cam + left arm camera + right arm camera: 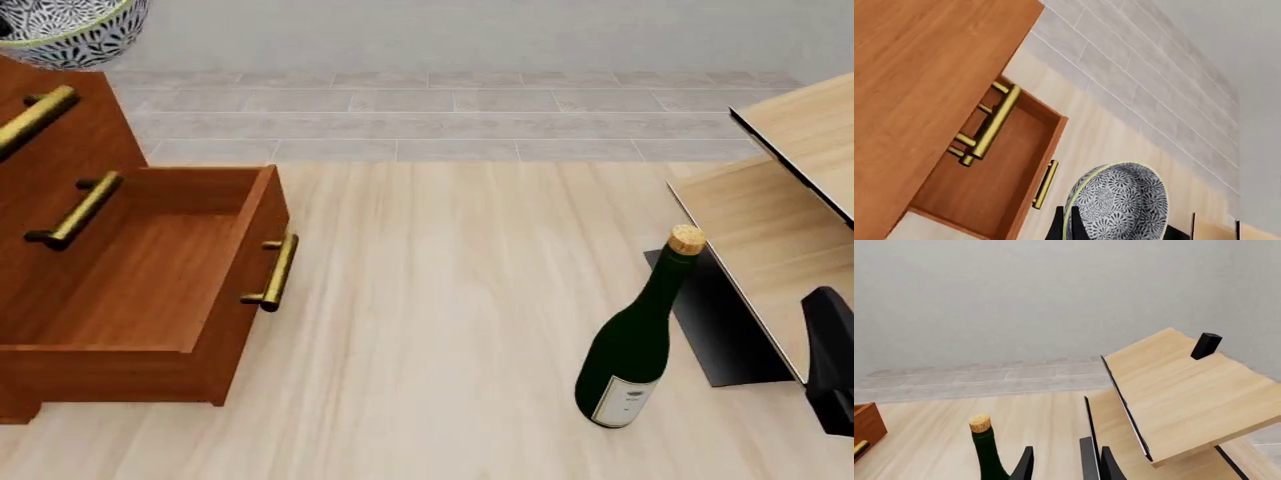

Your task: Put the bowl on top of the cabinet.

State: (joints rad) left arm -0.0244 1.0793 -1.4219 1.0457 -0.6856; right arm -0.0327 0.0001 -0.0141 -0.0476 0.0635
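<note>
The blue-grey floral bowl (60,30) with its pale rim is held in the left gripper near the reddish-brown cabinet's (67,150) top, whose lower drawer (160,290) stands pulled open.

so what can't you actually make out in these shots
- Speckled blue-grey bowl: the front view's top-left corner cuts it off, so its full outline there is unclear.
- Left gripper: only finger stubs beside the bowl in the left wrist view.
- Green bottle: the right wrist view's edge hides its base.
</note>
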